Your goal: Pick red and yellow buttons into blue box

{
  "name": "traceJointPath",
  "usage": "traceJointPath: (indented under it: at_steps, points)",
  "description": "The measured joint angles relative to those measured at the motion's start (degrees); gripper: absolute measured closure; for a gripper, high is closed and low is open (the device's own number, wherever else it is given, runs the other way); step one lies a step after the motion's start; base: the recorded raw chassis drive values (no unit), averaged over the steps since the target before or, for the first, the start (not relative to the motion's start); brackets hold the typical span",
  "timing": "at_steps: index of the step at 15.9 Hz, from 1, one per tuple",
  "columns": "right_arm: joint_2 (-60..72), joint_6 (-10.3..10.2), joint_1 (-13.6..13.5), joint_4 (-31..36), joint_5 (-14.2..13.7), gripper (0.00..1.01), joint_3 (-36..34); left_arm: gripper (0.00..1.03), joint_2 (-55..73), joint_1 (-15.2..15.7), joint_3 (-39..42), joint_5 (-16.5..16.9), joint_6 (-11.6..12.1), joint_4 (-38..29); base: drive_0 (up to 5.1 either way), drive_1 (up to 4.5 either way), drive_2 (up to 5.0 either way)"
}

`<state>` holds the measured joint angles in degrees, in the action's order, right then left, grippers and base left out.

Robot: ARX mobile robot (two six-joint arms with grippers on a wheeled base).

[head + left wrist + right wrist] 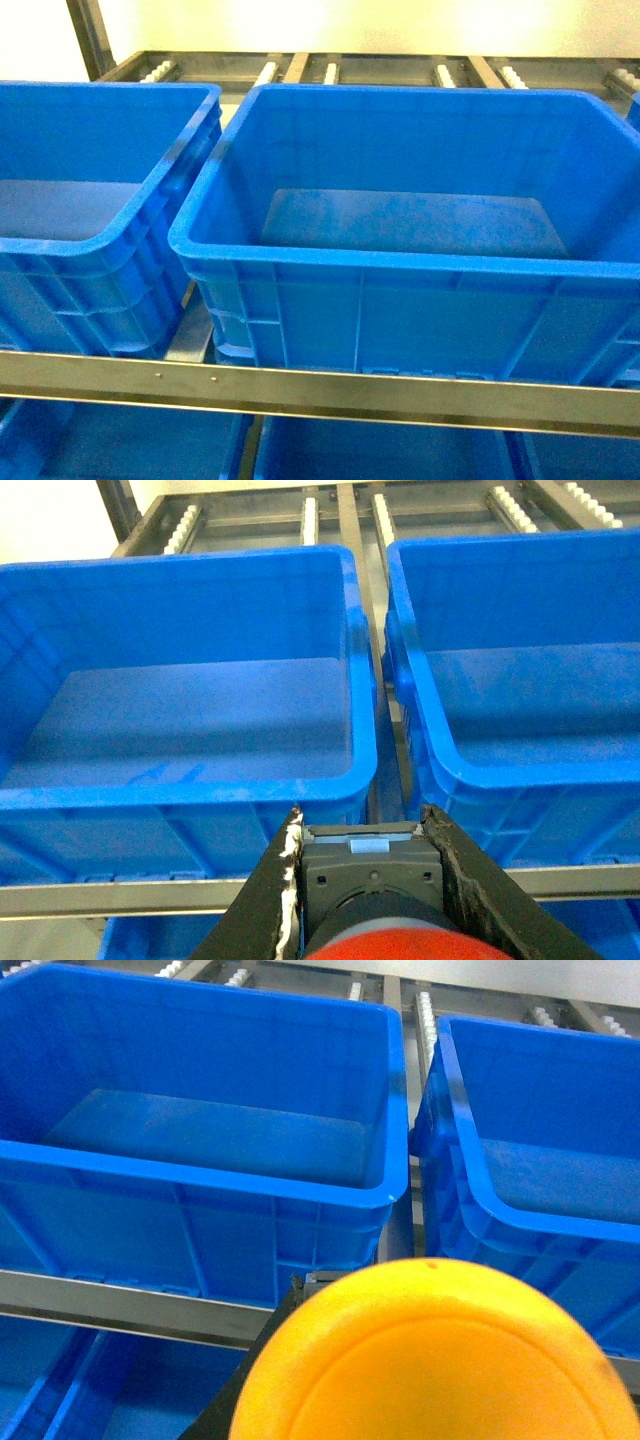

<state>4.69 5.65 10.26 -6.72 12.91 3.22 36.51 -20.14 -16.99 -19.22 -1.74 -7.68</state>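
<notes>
Though cropped — red button (400,945) gripped

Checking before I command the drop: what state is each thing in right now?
Red button: held between the left gripper fingers.
Yellow button: in the right gripper, whose fingers are mostly hidden.
Centre box: upright, nothing inside.
Left box: upright, visible part bare.

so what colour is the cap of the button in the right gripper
Yellow-orange; the button cap fills the bottom of the right wrist view.
</notes>
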Motion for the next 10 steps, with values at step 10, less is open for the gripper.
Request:
traceJointPath:
  at_steps: [10]
  points:
    - [0.07,0.02,0.04,0.00,0.07,0.75,-0.02,0.76,0.22,0.04,0.07,-0.02,0.00,0.15,0.0,2.01,-2.0]
